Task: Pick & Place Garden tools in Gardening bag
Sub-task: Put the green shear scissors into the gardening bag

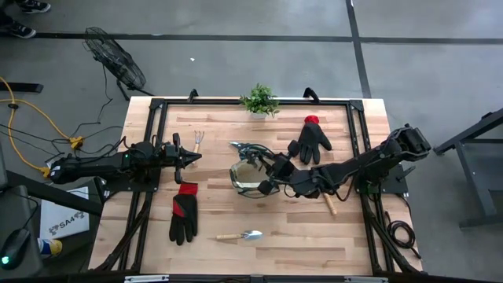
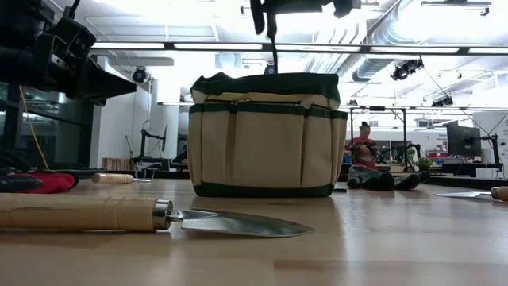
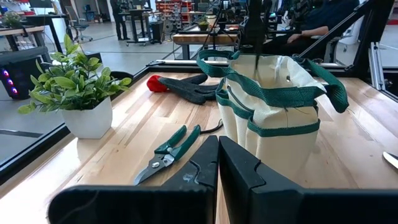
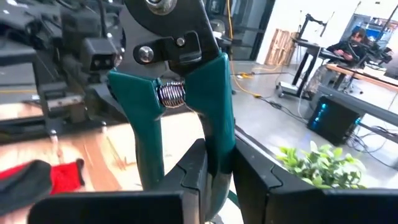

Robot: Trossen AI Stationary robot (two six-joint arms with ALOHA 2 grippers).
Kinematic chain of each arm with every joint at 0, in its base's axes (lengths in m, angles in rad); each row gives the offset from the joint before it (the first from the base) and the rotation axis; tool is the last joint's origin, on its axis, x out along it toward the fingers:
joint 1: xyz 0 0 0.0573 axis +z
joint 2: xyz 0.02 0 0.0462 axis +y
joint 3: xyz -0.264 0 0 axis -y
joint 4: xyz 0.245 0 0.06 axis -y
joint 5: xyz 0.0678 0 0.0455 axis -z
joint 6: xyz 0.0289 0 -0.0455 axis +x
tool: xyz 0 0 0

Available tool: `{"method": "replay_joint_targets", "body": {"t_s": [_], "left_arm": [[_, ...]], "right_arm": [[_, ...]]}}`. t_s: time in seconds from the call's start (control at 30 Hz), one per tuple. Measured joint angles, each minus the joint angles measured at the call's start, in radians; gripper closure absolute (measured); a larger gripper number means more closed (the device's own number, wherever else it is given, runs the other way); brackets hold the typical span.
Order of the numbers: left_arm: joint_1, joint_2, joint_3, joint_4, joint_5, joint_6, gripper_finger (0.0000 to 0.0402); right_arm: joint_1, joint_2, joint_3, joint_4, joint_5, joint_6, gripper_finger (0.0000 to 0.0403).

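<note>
The green-trimmed cream gardening bag (image 1: 245, 179) (image 2: 266, 135) stands upright on its base in the middle of the table. My right gripper (image 1: 266, 167) (image 4: 219, 149) hovers over the bag's open mouth, shut on green-handled pruning shears (image 4: 186, 81). A second pair of shears (image 3: 169, 149) lies flat beside the bag. One black glove with a red cuff (image 1: 185, 216) lies at the near left and another (image 1: 313, 141) at the far right. A trowel (image 1: 240, 235) and a small rake (image 1: 199, 140) also lie on the table. My left gripper (image 1: 195, 157) (image 3: 217, 149) waits shut at the left. My right gripper pinches one green handle (image 4: 219, 124) of the shears between its two fingers. The other handle (image 4: 143, 137) stands free beside the fingers, with the spring between the two handles. The shears are lifted clear of the table, above the bag's mouth.
A small potted plant (image 1: 259, 100) stands at the far edge. A wooden-handled tool (image 1: 328, 203) lies under my right arm. A black frame (image 1: 157, 106) runs round the tabletop. Bare wood shows along the near edge, right of the trowel.
</note>
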Motion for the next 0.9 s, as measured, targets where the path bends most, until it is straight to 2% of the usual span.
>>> {"method": "replay_joint_targets", "body": {"t_s": [0.23,0.57,0.9], "left_arm": [[0.000,0.000,0.000,0.000,0.000,0.000,0.0391],[0.000,0.000,0.000,0.000,0.000,0.000,0.0391],[0.000,0.000,0.000,0.000,0.000,0.000,0.0391]], "right_arm": [[0.000,0.000,0.000,-0.104,-0.008,0.003,0.0357],[-0.041,0.000,0.006,-0.198,-0.131,0.060,0.0357],[-0.113,0.000,0.184,-0.641,-0.331,0.211,0.0357]]}}
